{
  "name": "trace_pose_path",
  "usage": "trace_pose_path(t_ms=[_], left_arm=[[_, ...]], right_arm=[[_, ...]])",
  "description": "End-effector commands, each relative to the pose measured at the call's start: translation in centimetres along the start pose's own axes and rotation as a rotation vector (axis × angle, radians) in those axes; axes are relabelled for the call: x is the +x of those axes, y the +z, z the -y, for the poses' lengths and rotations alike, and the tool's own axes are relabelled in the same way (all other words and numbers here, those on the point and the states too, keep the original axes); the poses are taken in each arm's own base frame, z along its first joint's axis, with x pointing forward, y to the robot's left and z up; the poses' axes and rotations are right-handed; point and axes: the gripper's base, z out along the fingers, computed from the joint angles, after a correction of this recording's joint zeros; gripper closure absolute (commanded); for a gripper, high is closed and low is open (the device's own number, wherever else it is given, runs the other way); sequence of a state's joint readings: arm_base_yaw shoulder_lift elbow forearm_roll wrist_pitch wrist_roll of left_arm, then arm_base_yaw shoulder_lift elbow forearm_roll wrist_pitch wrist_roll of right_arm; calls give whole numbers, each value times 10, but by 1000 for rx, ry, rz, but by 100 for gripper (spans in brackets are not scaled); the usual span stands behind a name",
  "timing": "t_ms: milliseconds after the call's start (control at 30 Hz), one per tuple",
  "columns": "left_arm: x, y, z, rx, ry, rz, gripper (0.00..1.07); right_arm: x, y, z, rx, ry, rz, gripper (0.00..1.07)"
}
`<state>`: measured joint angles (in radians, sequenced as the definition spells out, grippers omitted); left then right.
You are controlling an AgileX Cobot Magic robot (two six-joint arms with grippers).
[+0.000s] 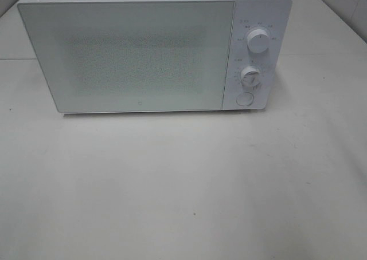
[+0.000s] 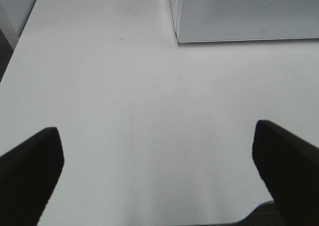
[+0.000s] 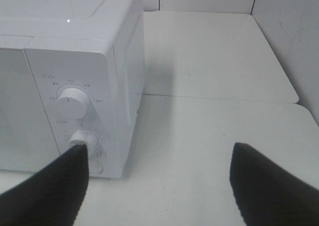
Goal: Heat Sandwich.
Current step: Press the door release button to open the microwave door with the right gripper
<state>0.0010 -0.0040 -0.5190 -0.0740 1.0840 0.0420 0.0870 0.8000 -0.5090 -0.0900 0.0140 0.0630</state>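
- Across the upper half of the exterior high view stands a white microwave (image 1: pixel 143 54) on a pale table (image 1: pixel 183 191), its wide frosted door (image 1: pixel 126 54) shut flat against the body.
- No view shows the sandwich, so where it lies relative to either pair of jaws cannot be told. The door panel is too cloudy to see through.
- Left gripper (image 2: pixel 157 136): its jaws stand wide apart with only bare table between the two dark fingers (image 2: pixel 30 176). The lower front corner of the microwave (image 2: pixel 249 17) is well ahead of it.
- Right gripper (image 3: pixel 159 154): its jaws also stand apart and grip nothing. It faces the microwave's control side, and one dark finger (image 3: pixel 50 191) overlaps the lower knob (image 3: pixel 82 138) in the right wrist view. Whether they touch cannot be told.
- At the upper right of the exterior high view, the control panel carries an upper knob (image 1: pixel 259 41), a lower knob (image 1: pixel 251 77) and a round button (image 1: pixel 245 99) beneath them.
- Small grey characters ring both knobs, and a short label sits above the upper knob (image 3: pixel 73 100) in the right wrist view. All are too small and blurred to read.
- A tiny mark (image 1: pixel 136 106) sits at the bottom centre of the door, also unreadable.
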Motion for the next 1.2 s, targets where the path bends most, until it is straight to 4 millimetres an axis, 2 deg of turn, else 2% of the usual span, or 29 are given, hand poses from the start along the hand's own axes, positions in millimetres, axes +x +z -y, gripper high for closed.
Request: trace_pose_path(t_ms=[33,467,733,1200], left_arm=[[1,-2,0,5,-6,28,9],[1,-2,0,5,-6,28,9],[1,-2,0,5,-6,28,9],[1,-2,0,5,-6,28,9]], right_arm=[[1,10,-1,-9,-3,76,32],[36,46,-2,-6,-14,191,32],[54,59,1,37,6,195,32],[87,77,-36,13,-8,148,32]])
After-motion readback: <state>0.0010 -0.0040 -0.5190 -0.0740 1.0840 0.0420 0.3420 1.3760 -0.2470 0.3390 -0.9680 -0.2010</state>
